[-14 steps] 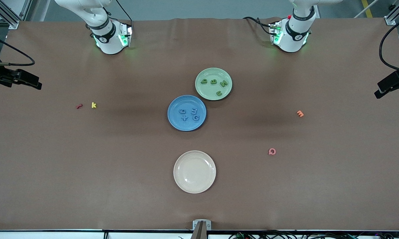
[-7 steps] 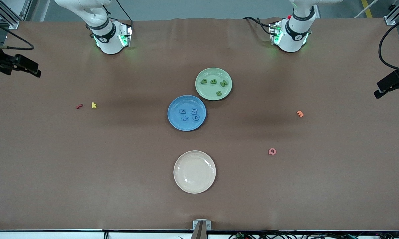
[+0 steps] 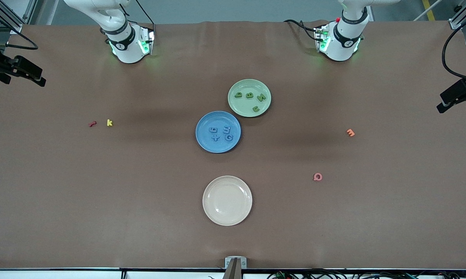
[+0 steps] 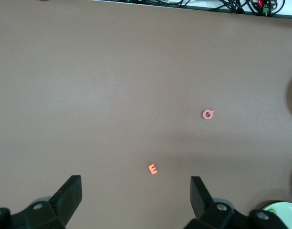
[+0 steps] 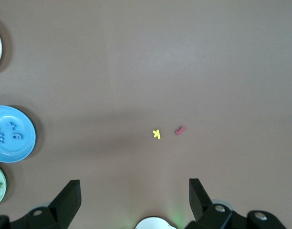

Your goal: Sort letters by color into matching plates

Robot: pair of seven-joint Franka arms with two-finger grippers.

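Front cam high, facing the arms' bases; both wrist cams high, looking down; all share green plate (image 3: pixel 218 131) (image 5: pixel 12 134).

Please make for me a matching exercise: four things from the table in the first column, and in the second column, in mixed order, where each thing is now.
Things
1. blue plate
2. green plate
3. cream plate
4. yellow k

Places or states
A. lies on the bare table, beside a small red letter
B. holds four blue letters
C. nothing on it, nearest to the front camera
D. holds four green letters

Pairs: 1-B, 2-D, 3-C, 4-A
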